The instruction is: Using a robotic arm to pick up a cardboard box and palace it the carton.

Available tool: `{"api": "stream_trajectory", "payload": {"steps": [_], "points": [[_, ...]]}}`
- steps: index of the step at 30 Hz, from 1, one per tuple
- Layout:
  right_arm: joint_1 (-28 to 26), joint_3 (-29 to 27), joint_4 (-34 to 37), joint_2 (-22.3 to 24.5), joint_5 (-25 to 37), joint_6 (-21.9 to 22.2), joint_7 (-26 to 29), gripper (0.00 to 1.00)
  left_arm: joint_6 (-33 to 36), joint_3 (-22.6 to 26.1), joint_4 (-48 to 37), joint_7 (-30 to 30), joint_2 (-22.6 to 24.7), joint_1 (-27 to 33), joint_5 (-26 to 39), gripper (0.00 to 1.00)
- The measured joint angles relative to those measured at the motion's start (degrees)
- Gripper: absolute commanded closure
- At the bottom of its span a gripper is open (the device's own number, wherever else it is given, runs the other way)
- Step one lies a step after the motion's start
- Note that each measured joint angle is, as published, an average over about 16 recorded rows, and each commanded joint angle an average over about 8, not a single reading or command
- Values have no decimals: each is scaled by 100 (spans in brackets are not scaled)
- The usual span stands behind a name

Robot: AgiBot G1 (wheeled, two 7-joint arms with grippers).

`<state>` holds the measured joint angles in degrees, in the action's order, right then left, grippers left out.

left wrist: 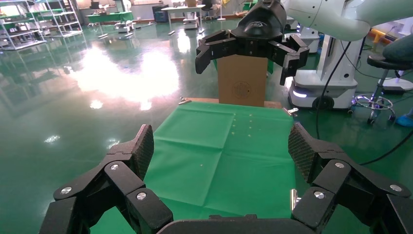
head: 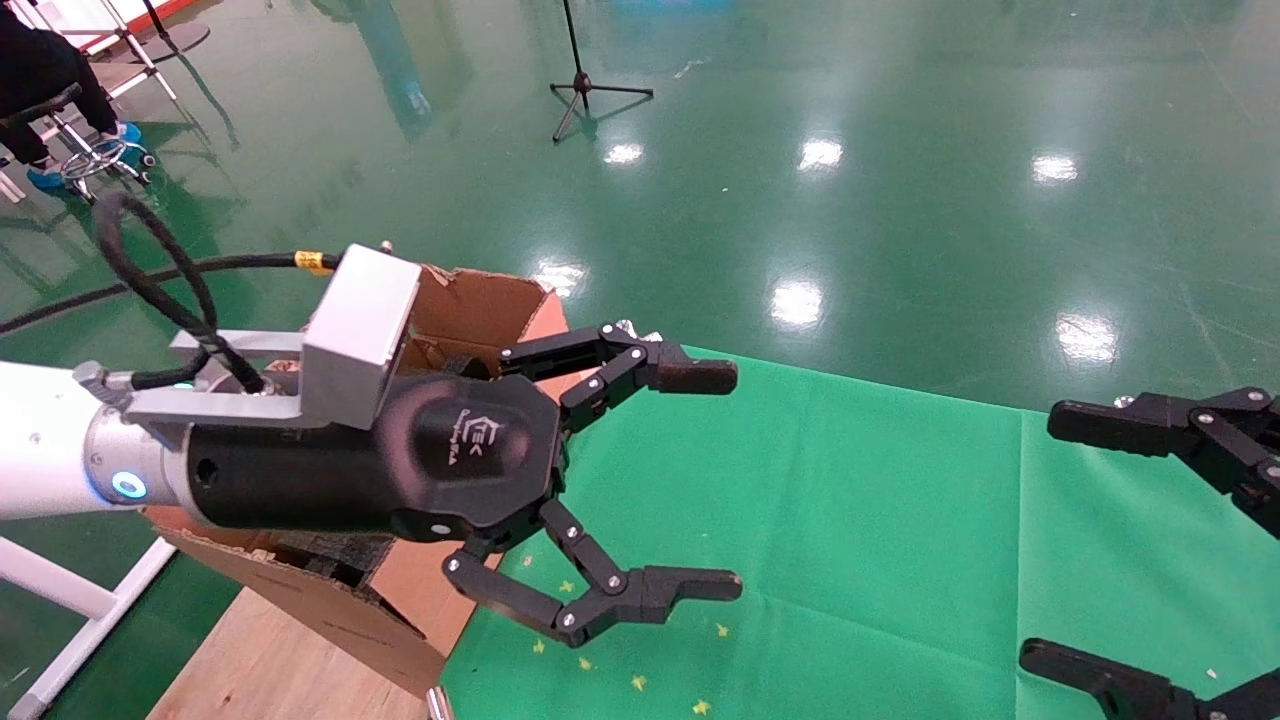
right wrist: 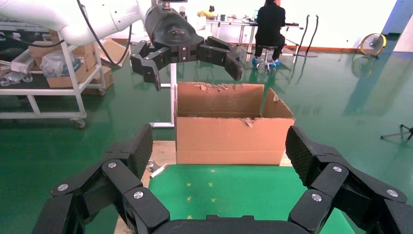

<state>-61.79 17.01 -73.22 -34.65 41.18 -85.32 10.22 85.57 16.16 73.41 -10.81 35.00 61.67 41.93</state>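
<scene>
The left gripper [head: 640, 480] hangs wide open and empty by the carton [right wrist: 229, 131] at 9 o'clock, the right gripper [head: 1100, 540] waits wide open at 3 o'clock, and no small box shows, so maybe it is already inside.

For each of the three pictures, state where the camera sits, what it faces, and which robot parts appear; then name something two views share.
Head view: on the head, looking down at the green cloth; left gripper and right gripper show.
Left wrist view: on the left wrist, facing the right gripper.
Right wrist view: on the right wrist, facing the large brown corrugated carton.
Both wrist views share the cloth.
</scene>
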Motion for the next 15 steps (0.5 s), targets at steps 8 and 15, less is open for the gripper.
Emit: {"api": "stream_trajectory", "payload": {"steps": [8,15], "points": [[0,0,0,0,1,0,0,0,-3,3,-3,-1,0,3,3,0],[0,0,0,0,1,0,0,0,-5,5,-6,-1,0,5,4,0]]}}
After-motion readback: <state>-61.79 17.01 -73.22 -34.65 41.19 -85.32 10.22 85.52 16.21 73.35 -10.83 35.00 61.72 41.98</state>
